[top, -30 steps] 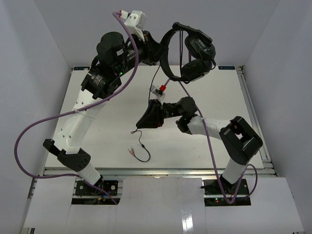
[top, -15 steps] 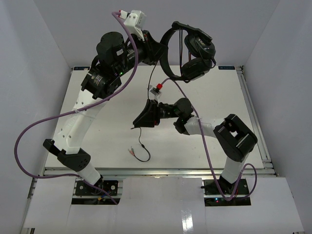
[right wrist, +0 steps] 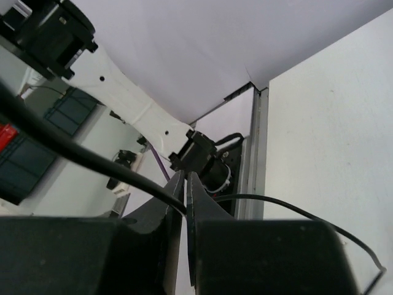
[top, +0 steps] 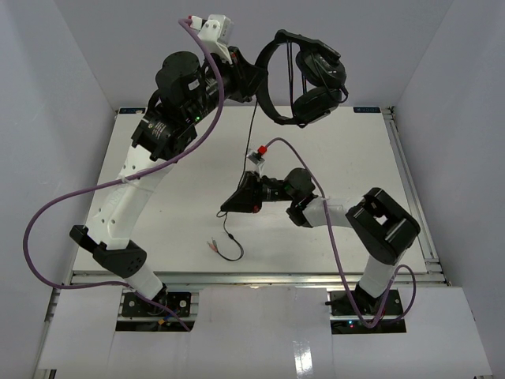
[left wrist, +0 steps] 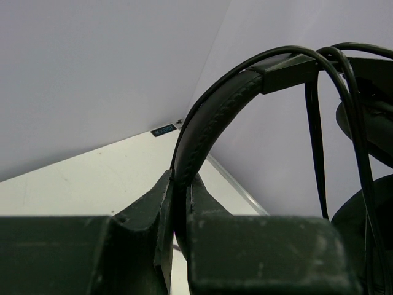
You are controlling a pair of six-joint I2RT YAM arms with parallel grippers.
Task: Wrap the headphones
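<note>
Black headphones (top: 317,103): padded headband (left wrist: 209,117), two ear cups, raised above the far edge of the counter (top: 379,174). Left tool (left wrist: 181,184) clamps the headband. Right tool (right wrist: 185,184) is closed on the thin cable (top: 254,126); plugs (top: 211,245) lie on the counter, detail indistinct.

- White table (top: 355,158) fills mid-frame, matte top.
- Aluminium rail (top: 410,189) down its right edge.
- Small blue label (top: 364,109) at the table's upper-right corner.
- Plain pale grey walls: back wall (top: 126,47) top, side walls left and right.
- Glossy white panels (top: 237,332) across the bottom; soft, even light.
</note>
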